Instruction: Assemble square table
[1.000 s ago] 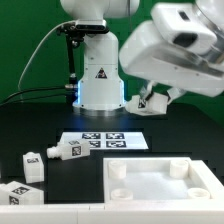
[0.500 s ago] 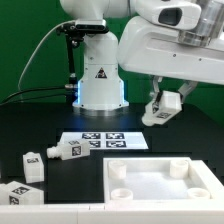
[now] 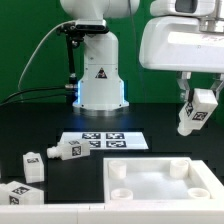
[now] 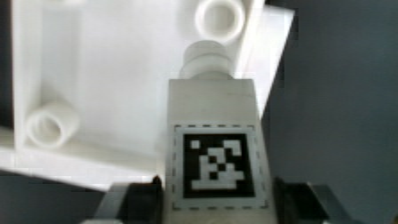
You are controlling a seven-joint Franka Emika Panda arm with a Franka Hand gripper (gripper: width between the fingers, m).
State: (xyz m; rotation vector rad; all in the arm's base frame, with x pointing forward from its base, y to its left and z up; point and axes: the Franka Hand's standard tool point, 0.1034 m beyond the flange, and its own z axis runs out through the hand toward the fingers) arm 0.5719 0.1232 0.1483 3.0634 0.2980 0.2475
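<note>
The square table's top [image 3: 160, 186] is a white slab with a raised rim and round corner sockets, lying at the front right in the exterior view. My gripper [image 3: 201, 102] hangs above its far right corner, shut on a white tag-marked leg [image 3: 194, 118] that points down, slightly tilted. In the wrist view the leg [image 4: 214, 130] runs out from between the dark fingers [image 4: 134, 205] of the gripper [image 4: 217, 200], over the table top [image 4: 107, 70] and toward one of its sockets [image 4: 221, 17]. Three more legs [image 3: 66, 151] lie loose at the front left.
The marker board [image 3: 100, 142] lies flat behind the table top, in front of the robot's white base [image 3: 98, 80]. Cables run off the base toward the exterior view's left. A pale strip edges the table at the front.
The arm has swung toward the exterior view's right, carrying the leg from near the base to above the table top's far right corner. The leg now hangs more upright.
</note>
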